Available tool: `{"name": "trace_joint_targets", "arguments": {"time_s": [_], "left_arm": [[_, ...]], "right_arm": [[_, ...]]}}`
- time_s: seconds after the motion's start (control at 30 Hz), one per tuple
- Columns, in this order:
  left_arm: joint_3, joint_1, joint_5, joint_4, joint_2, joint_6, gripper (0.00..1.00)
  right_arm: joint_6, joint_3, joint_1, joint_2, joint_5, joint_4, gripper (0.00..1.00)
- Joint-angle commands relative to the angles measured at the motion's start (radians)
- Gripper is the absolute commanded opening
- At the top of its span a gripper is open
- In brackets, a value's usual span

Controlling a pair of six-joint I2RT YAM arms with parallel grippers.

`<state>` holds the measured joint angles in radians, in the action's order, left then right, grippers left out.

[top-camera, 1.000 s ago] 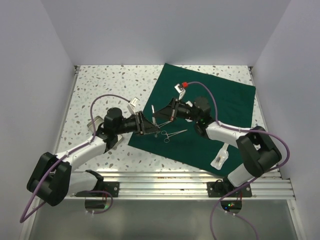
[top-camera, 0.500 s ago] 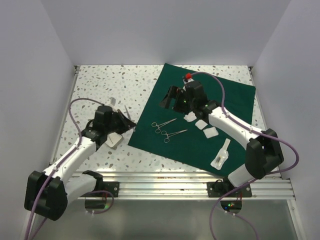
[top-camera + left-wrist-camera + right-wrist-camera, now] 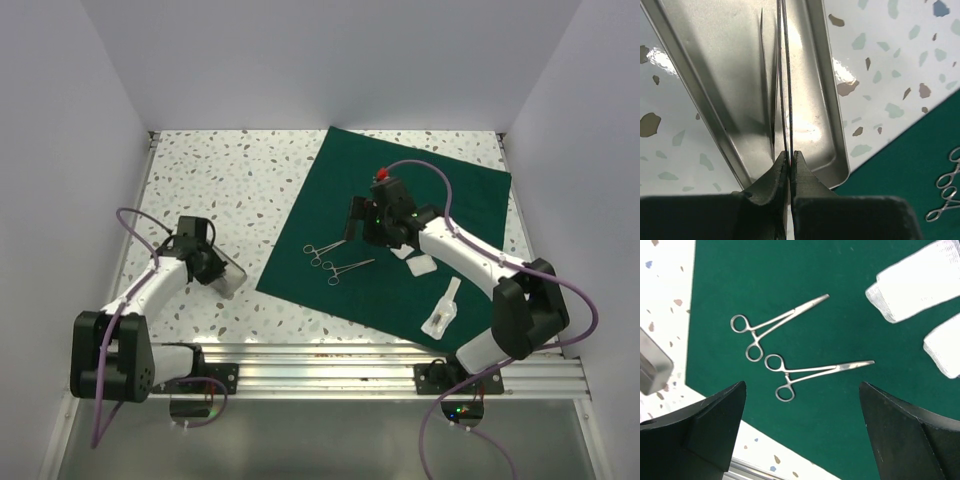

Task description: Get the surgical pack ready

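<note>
Surgical pack (image 3: 470, 200) is not yet made up, and its parts lie spread on the speckled bench (image 3: 220, 180). The dark green drape (image 3: 345, 160) is the largest part. It lies flat and unfolded on the right half of the bench, turned a little so that one corner points to the near left. I think it is spread like this so that the other things can be put on it and wrapped afterwards. The small steel tray (image 3: 228, 278) stands on the bare bench just beside this corner, at the left side and not on the cloth. The left gripper (image 3: 788, 155) has its jaws pressed together, and it seems to hold a pair of thin tweezers over the tray. Probably this is a good hold for laying the tweezers in the tray. The right gripper (image 3: 801, 390) hangs over the left part of the drape with its jaws spread wide and nothing between them, perhaps ready to come down on an instrument. A white packet (image 3: 443, 308) lies near the near edge of the drape. The white gauze pads (image 3: 920, 287) lie together near the middle of the cloth. Two steel forceps (image 3: 775, 322) lie side by side near its left edge, close but apart, which should make picking one alone easier.
</note>
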<state>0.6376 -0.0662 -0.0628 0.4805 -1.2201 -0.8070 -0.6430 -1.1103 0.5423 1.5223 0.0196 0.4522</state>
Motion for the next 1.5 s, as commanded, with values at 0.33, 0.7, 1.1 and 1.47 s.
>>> {"name": "trace_joint_targets", "arguments": {"time_s": [0.33,0.7,1.1,1.47], "left_arm": [[0.034,0.017,0.009,-0.04,-0.09,0.049,0.43],[0.043,0.017,0.084,-0.013,0.106,0.137,0.64],[0.051,0.016,0.365,-0.051,0.246,0.316,0.66],[0.013,0.016,0.429,-0.059,0.266,0.255,0.67]], "right_arm": [[-0.032,0.056,-0.005,-0.02,-0.017,-0.018,0.99],[-0.371,0.1,0.036,0.064,0.077,-0.026,0.89],[-0.736,-0.089,0.148,0.265,0.305,0.135,0.61],[-0.79,-0.171,0.154,0.323,0.364,0.279,0.5]]}}
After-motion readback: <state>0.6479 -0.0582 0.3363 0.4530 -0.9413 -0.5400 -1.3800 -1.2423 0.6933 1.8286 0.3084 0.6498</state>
